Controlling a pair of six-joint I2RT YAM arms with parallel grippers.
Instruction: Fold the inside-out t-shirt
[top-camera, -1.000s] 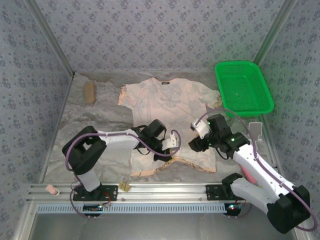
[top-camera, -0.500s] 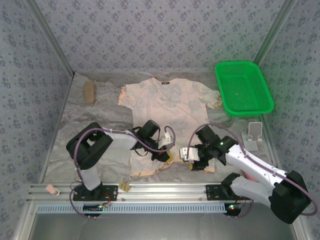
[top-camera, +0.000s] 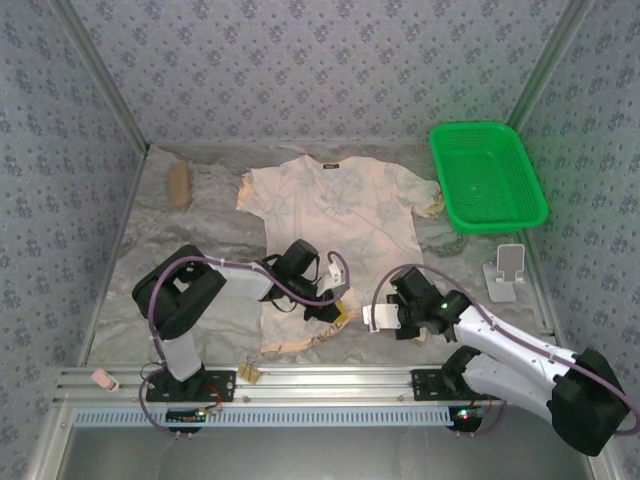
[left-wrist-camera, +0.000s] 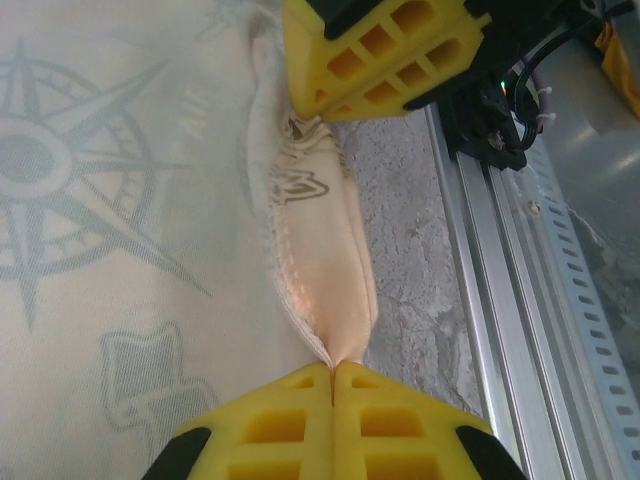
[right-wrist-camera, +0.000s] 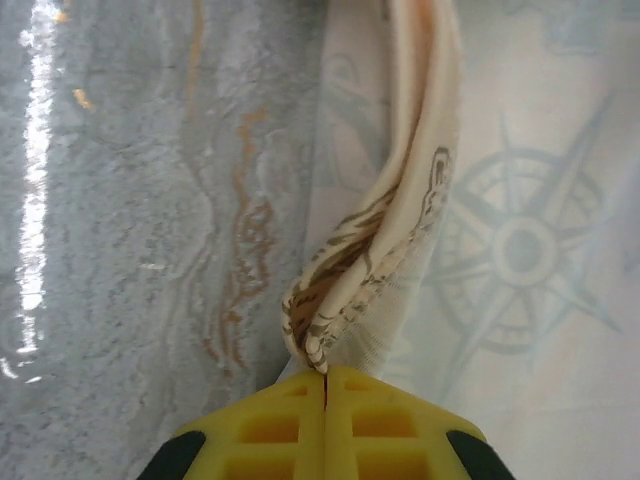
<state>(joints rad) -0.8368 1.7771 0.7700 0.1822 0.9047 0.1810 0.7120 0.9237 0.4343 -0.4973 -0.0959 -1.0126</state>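
On the table (top-camera: 205, 245), the pale inside-out t-shirt (top-camera: 335, 205) lies spread, hem pinched

Grey marbled table (top-camera: 190, 255) with t-shirt (top-camera: 335, 205) spread in the middle, green basket (top-camera: 490, 180) far right, brown block (top-camera: 179, 184) far left, white stand (top-camera: 508, 270) right.

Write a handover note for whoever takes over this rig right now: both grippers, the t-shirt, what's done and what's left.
Left gripper: shut on the bottom hem of the inside-out t-shirt.
Right gripper: shut on the same hem, close beside the left one.
Shirt: spread flat on the table, neck label at the far side, hem nearest the arms, with a short stretch bunched up between the two grips. The green basket stands at the far right.
Done: both grips set.
Left: every fold; none shows yet.
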